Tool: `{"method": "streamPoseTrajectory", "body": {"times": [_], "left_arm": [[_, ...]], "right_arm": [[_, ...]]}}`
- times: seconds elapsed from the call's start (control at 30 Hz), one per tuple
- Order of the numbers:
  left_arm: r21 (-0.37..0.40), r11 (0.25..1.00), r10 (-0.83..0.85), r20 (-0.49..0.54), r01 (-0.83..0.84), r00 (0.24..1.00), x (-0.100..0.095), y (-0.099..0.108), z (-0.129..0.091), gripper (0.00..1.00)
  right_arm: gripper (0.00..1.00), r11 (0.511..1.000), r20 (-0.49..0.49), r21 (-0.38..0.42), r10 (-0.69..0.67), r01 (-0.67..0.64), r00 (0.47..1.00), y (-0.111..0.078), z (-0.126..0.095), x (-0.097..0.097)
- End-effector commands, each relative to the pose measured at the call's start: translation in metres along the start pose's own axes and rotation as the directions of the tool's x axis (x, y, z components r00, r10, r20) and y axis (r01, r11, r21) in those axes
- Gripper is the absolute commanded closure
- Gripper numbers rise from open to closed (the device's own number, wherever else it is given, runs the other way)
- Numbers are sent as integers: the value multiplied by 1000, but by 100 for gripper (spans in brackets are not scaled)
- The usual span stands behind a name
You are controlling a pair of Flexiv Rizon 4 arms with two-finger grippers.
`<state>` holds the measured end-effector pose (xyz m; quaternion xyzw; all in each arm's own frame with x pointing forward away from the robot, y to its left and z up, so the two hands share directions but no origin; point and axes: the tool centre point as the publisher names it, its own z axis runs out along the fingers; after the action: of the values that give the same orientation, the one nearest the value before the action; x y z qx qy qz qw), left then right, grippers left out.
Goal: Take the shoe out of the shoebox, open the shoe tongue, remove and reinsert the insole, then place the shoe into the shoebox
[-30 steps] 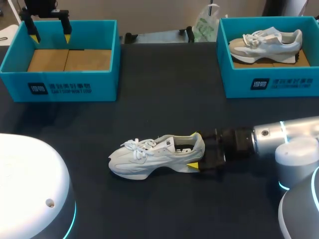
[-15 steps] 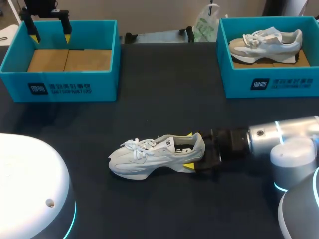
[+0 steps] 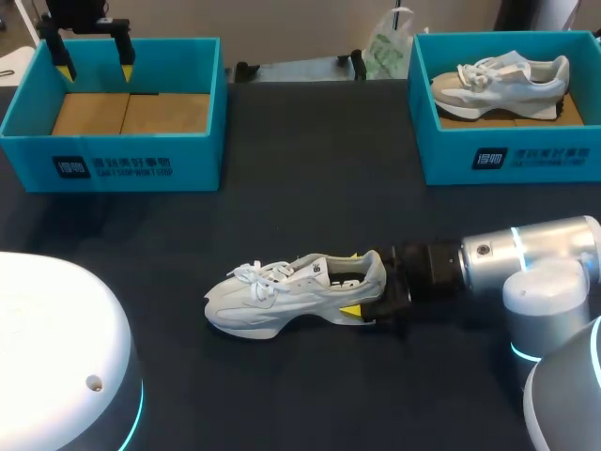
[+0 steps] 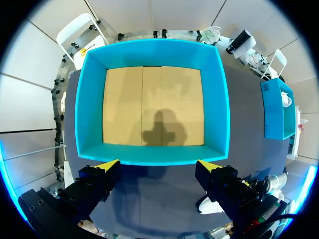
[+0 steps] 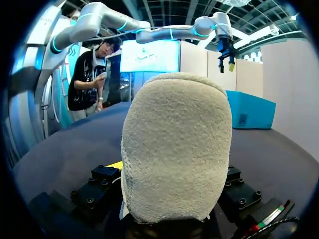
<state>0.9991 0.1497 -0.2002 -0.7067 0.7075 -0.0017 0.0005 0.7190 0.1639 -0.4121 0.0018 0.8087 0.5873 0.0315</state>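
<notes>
Shoe (image 3: 282, 296) crosswise, toe left, heel right

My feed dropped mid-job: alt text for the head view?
Right gripper is at the heel of a white sneaker lying on the table. Left gripper hangs open over the empty teal shoebox; a second sneaker sits in the right shoebox.

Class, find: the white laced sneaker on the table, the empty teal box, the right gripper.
White laced sneaker (image 3: 291, 296), head view, side.
Empty teal box (image 3: 192, 164), head view, front wall.
Right gripper (image 3: 357, 283), head view, between fingertips.
</notes>
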Motion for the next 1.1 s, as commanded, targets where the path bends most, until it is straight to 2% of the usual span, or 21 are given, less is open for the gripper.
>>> {"method": "streamPoseTrajectory", "body": {"times": [0.03, 1.1], "left_arm": [[-1, 1000, 0, 1, 0, 1000, 0, 0, 0, 0], [-1, 1000, 0, 1, 0, 1000, 0, 0, 0, 0]], "right_arm": [[100, 1000, -1, 10, -1, 1, 1000, 0, 3, -2], [100, 1000, 56, 11, -4, 4, 998, 2, -8, -4]]}}
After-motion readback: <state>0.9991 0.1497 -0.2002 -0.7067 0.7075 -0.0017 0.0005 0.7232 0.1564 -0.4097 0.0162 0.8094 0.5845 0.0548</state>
